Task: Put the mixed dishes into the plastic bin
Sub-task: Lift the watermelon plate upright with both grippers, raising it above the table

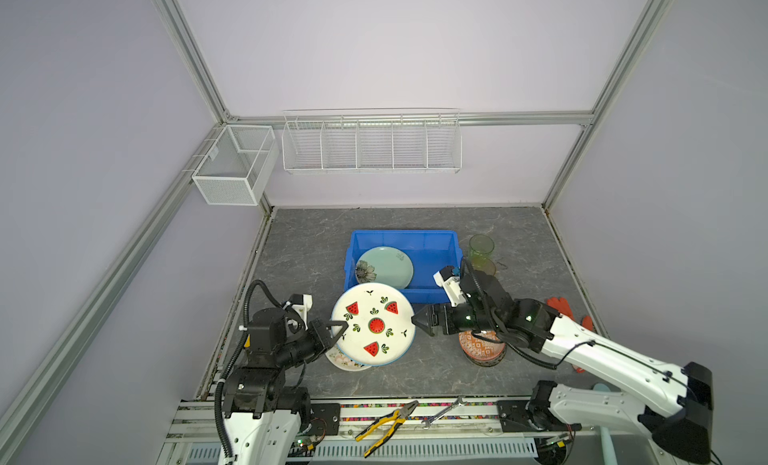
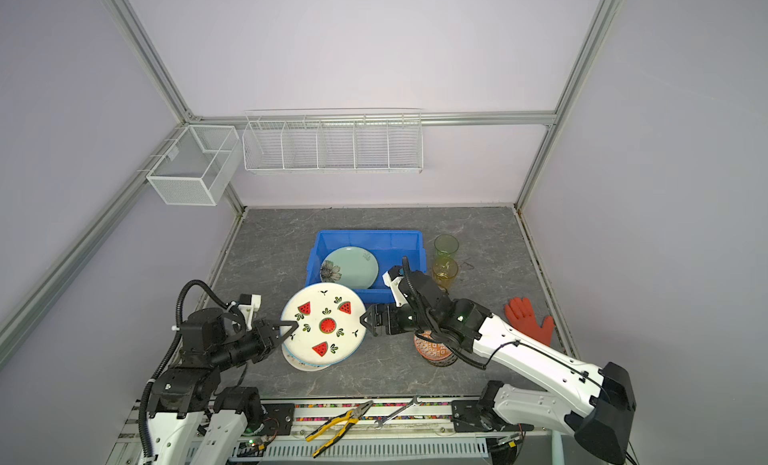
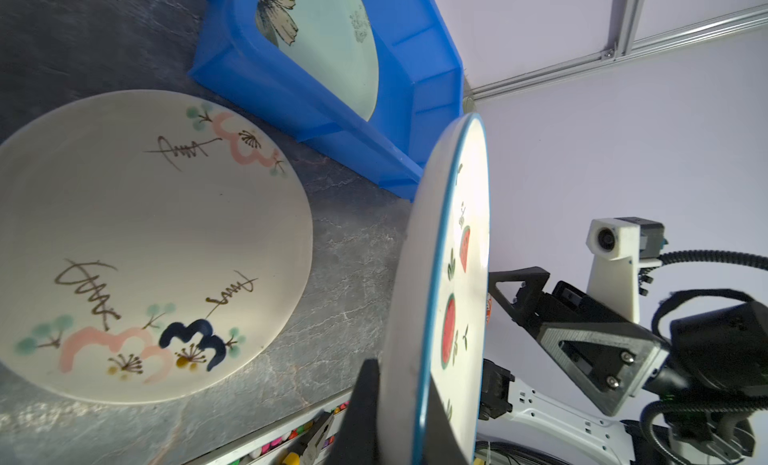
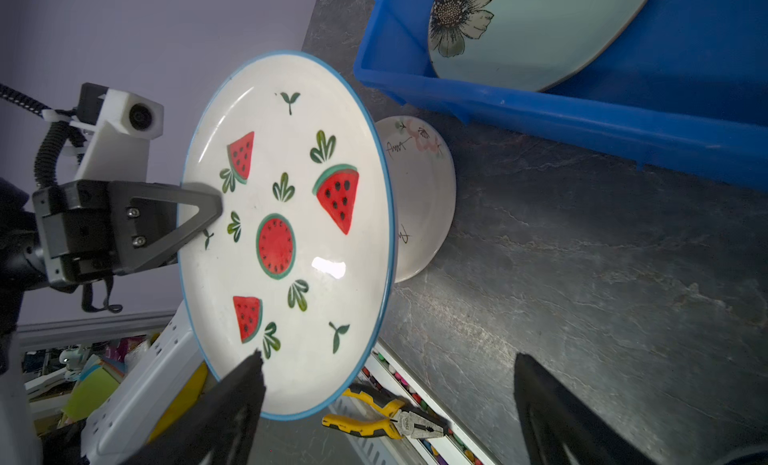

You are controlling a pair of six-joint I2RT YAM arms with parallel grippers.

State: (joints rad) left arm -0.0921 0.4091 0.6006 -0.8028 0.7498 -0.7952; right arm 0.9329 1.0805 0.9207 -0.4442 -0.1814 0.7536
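- Nearest, well short of the bin [image 1: 399,234], pliers [image 1: 386,425] and a wrench [image 1: 442,411] lie on the front rail. Neither belongs to the job.
- Just before the bin's near wall, the melon plate [image 1: 374,323] hangs clear of the counter [image 1: 311,251], face up and roughly level. Its far edge meets the bin's near rim in both top views, but I cannot tell whether it has crossed it.
- The left pincer [image 1: 340,328] is clamped on that plate's left rim, with one finger above and one below.
- The right pincer [image 1: 415,320] stands with jaws wide apart at the opposite rim, gripping nothing. Whether it touches the plate is unclear.
- The plate is probably glazed ceramic: stiff, fairly heavy, slick and quick to chip. Held at one edge it may sag or slip, so the free rim opposite looks like the place for a second hold, and it should go down flat.
- Beneath it, also before the bin's near wall, a cream plate [image 3: 137,242] lies flat on the counter.
- Before the bin's near right corner, an orange bowl [image 1: 484,350] sits half hidden under the right arm.
- Inside the bin, in its left half, a green plate [image 1: 386,266] rests, seemingly tilted.
- Just right of the bin stand a green glass [image 1: 481,246] and an amber glass [image 2: 444,271].
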